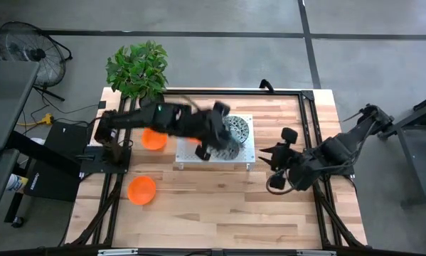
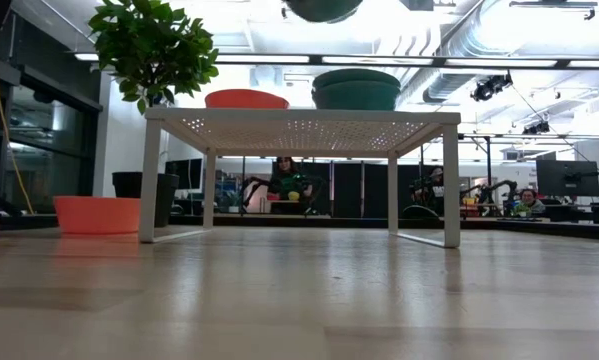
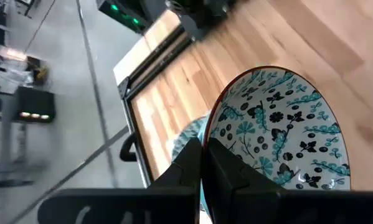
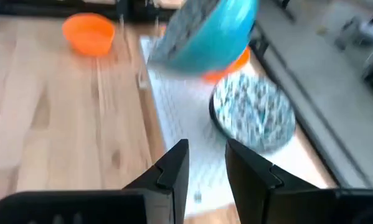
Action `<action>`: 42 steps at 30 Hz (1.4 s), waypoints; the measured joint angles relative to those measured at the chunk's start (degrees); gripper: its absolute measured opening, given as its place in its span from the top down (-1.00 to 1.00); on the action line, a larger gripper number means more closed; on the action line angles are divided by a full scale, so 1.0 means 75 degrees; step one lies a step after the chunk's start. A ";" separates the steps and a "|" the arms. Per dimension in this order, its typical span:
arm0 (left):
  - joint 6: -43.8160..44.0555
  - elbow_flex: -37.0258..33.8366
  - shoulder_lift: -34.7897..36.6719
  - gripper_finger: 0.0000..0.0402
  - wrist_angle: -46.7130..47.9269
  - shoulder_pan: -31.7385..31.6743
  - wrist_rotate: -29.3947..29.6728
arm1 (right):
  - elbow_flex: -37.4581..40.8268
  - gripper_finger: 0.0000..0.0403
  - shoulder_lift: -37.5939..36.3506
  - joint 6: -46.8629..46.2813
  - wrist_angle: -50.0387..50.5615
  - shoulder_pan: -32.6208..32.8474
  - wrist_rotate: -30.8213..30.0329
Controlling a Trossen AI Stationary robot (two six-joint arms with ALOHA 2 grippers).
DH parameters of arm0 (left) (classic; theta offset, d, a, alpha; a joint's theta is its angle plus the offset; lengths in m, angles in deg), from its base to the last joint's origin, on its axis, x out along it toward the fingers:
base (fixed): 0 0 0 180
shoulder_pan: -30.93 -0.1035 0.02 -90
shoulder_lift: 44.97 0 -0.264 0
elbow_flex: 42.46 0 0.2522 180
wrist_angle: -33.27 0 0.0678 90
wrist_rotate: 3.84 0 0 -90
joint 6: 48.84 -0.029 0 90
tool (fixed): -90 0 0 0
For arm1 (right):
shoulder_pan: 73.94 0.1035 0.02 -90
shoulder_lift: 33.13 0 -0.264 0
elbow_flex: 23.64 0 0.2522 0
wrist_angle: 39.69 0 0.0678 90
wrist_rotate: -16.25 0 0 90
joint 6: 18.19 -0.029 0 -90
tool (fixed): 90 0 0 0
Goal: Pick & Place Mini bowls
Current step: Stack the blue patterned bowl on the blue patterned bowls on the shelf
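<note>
My left gripper (image 3: 203,163) reaches over the white rack (image 1: 186,161) and is shut on a speckled bowl (image 3: 279,127), white inside with dark teal marks. The right wrist view shows that bowl's teal outside (image 4: 214,34) up in the air. In the low view it hangs above the rack (image 2: 322,8). Another speckled bowl (image 1: 236,128) sits on the rack top beside an orange bowl (image 2: 246,98). A second orange bowl (image 1: 141,190) rests on the table's near left. My right gripper (image 4: 205,163) is open and waits right of the rack, touching nothing. My left gripper holds the speckled bowl by its rim (image 3: 206,127), one finger (image 3: 233,177) inside the bowl and the other (image 3: 183,168) outside on its wall. The bowl is lifted clear of the rack and tilted, its inside turned toward the wrist camera.
A potted plant (image 1: 137,67) in a black pot (image 2: 144,196) stands at the table's far left corner. The rack stands on thin white legs (image 2: 451,185) at mid-table. Bare wood lies near the front edge (image 1: 220,213). People sit in the room behind (image 2: 287,178).
</note>
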 joint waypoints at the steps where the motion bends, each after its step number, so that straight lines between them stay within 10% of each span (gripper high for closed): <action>1: 0.0084 0.0099 0.0001 1.00 0.0008 -0.0213 -0.0255 | 0.0000 0.54 -0.0059 -0.0245 0.0294 0.0022 0.0142; 16: 0.1925 0.0272 -0.0405 1.00 -0.0341 -0.2718 -0.4479 | 0.0000 0.54 -0.0151 -0.1159 0.2021 0.0033 0.1853; 42: 0.3384 0.0207 -0.1428 1.00 -0.0485 -0.3270 -0.5095 | 0.0000 0.54 -0.0148 -0.2434 0.3342 0.0115 0.1993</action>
